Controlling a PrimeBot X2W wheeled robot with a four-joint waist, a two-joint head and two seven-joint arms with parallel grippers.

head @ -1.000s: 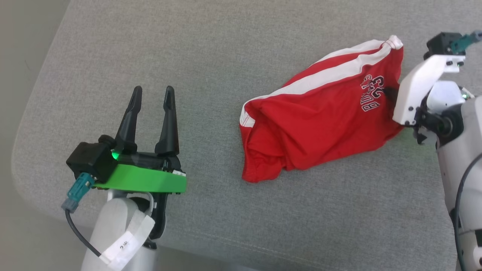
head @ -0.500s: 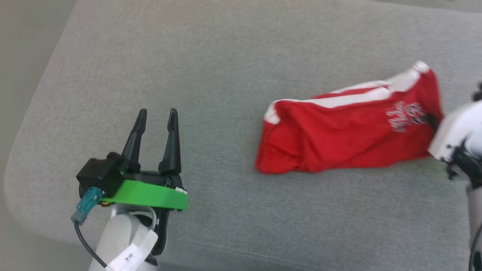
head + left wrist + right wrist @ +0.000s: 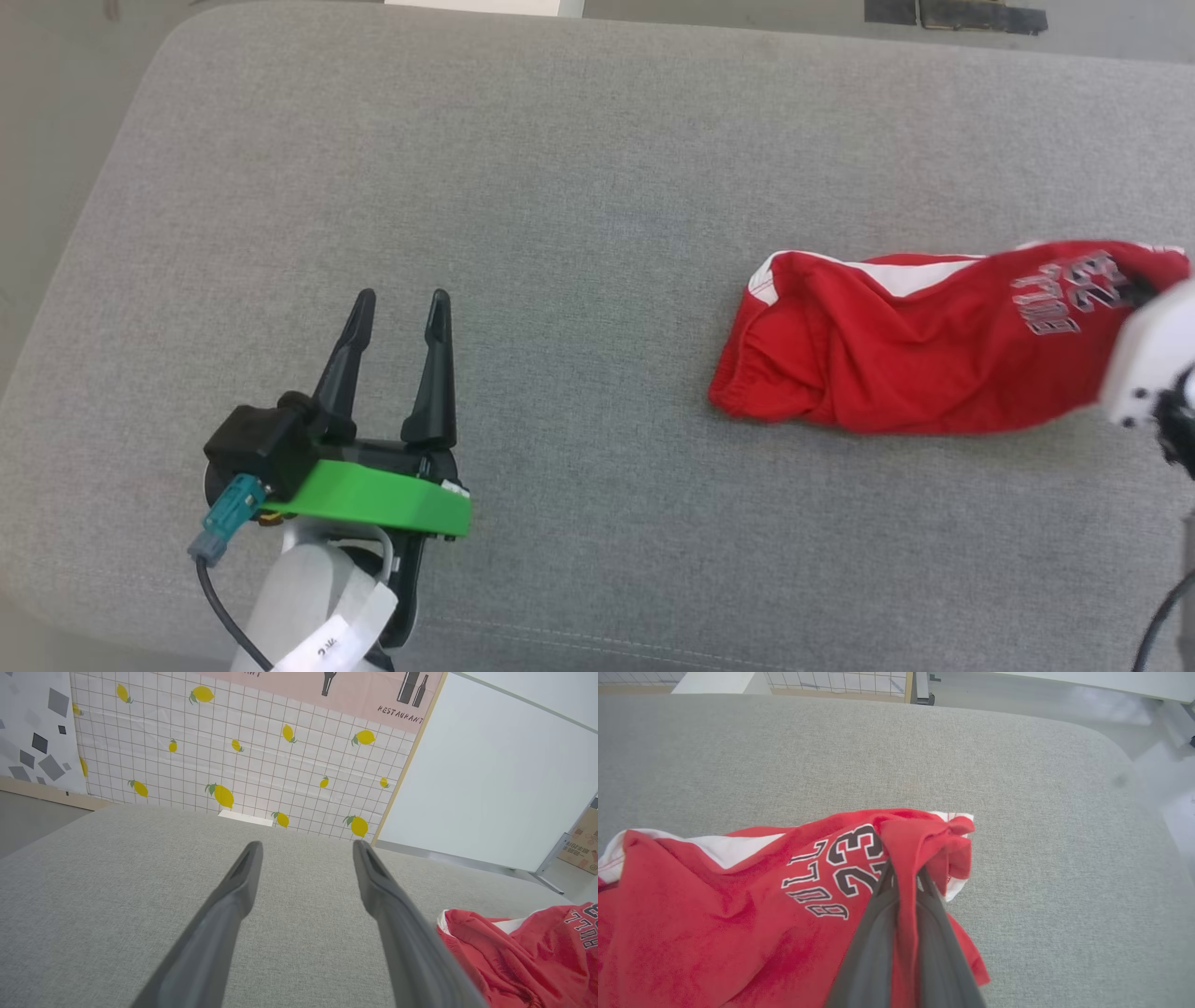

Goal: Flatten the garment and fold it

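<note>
Pinching the garment (image 3: pixel 915 373) is the right end effector (image 3: pixel 903 877); left end effector (image 3: pixel 401 301) released.

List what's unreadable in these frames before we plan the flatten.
Right gripper: head view, cut off by the right edge; its white housing covers the fingers.
Which edge of the garment is pinched: right wrist view, fabric bunches over the fingers.
Lettering: left wrist view, cut by the right edge; right wrist view, a fold covers its end.
Garment's underside: every view, hidden by its own top layer.
</note>
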